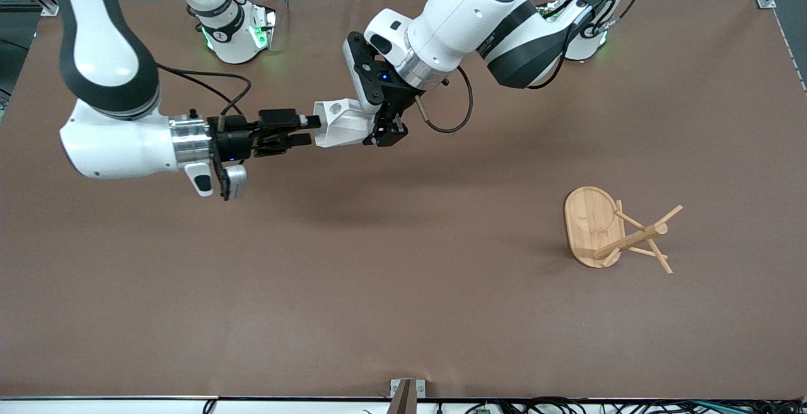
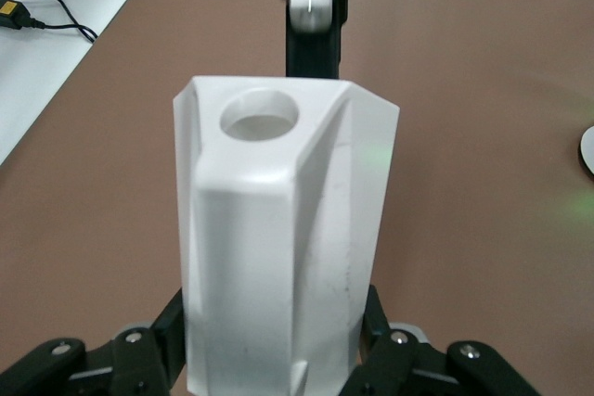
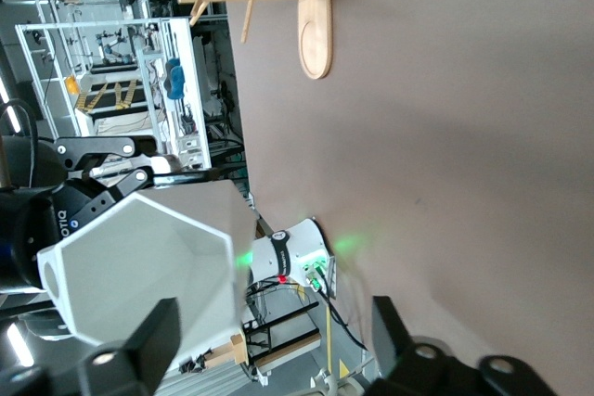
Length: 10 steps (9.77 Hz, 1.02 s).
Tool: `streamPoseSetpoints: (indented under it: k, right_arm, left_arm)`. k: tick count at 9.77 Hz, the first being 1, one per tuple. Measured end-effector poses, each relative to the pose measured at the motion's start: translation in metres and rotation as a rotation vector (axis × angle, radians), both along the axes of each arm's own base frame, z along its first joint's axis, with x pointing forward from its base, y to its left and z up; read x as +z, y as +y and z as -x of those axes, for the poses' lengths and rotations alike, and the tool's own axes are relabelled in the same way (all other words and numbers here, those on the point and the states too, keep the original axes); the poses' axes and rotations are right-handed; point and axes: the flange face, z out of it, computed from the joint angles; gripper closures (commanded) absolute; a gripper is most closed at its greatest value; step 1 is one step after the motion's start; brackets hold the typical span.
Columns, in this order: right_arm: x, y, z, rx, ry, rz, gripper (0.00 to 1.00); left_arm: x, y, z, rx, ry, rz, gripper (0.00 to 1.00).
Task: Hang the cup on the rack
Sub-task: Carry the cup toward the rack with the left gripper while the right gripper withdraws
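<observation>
Cup (image 1: 343, 123), white and faceted, held in the air over the middle of the brown surface (image 1: 403, 313); its long axis lies roughly level, along the line between the two grippers, the pierced handle uppermost. Left gripper (image 1: 386, 132): fingers closed on the cup's base end. Right gripper (image 1: 305, 129): fingers spread, their tips at the cup's mouth, one outside its rim. Rack (image 1: 615, 230) stands upright, well apart, toward the left arm's end, bare surface all around it.
</observation>
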Motion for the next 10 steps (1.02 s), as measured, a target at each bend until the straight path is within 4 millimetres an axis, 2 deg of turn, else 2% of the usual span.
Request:
streamPoseSetpoints:
  k: [2,4,5,6,7,9,10]
  right_arm:
    - [-0.005,-0.048,-0.009,-0.045,0.019,0.047,0.00]
    - [-0.014,-0.131,-0.015,-0.074,0.006,0.246,0.00]
    - [-0.008,-0.172,-0.014,-0.076,-0.025,0.403,0.00]
    - [0.006,-0.207,-0.011,-0.072,-0.076,0.575,0.00]
    - [0.023,-0.233,-0.009,-0.069,-0.143,0.740,0.00]
    - [0.065,-0.265,-0.007,-0.072,-0.244,0.997,0.00]
    - [0.089,-0.276,-0.006,-0.128,-0.244,1.045,0.00]
  left_arm:
    - [-0.002,0.011,-0.011,0.004,-0.009,-0.005,1.00]
    - [-0.002,0.024,-0.024,0.091,0.037,-0.003,1.00]
    - [-0.003,0.036,-0.033,0.142,0.068,-0.012,1.00]
    - [-0.004,0.058,-0.049,0.197,0.100,-0.034,1.00]
    - [-0.006,0.091,-0.072,0.274,0.136,-0.054,1.00]
    - [-0.009,0.165,-0.118,0.490,0.213,-0.049,1.00]
    - [-0.009,0.189,-0.131,0.597,0.254,-0.033,1.00]
